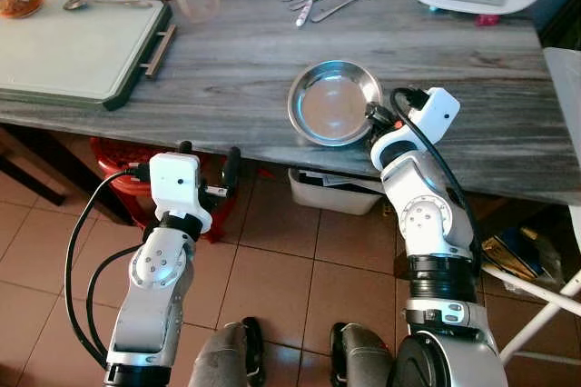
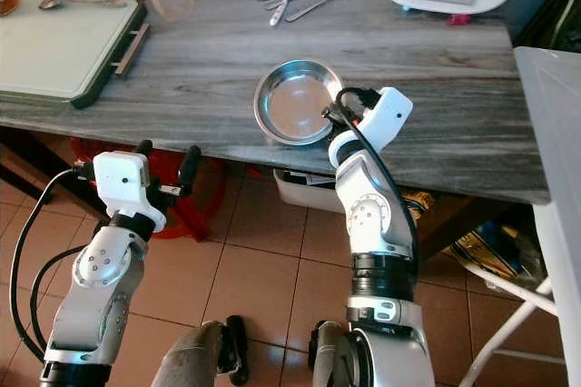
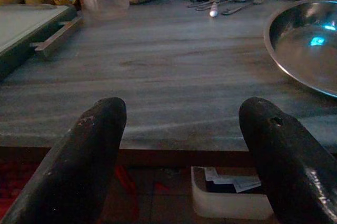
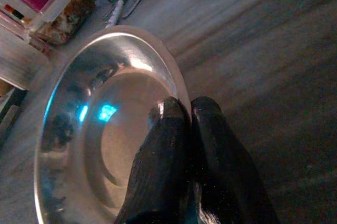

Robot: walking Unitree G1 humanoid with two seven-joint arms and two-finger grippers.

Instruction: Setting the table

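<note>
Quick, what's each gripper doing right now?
Left gripper: open, empty, at the edge of the grey wooden table.
Right gripper: shut on the rim of the round steel bowl.

Silver bowl (image 1: 332, 103) – grey streaked-grain table (image 1: 227, 78); pale green tray (image 1: 77, 51); terracotta tiled floor (image 1: 281, 269).

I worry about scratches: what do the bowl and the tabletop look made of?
The bowl looks like polished metal, likely stainless steel: silver, mirror reflections. The tabletop shows matte grey streaked grain, wood or a wood-look laminate; I cannot tell which. The right gripper pinches the bowl's rim.
</note>
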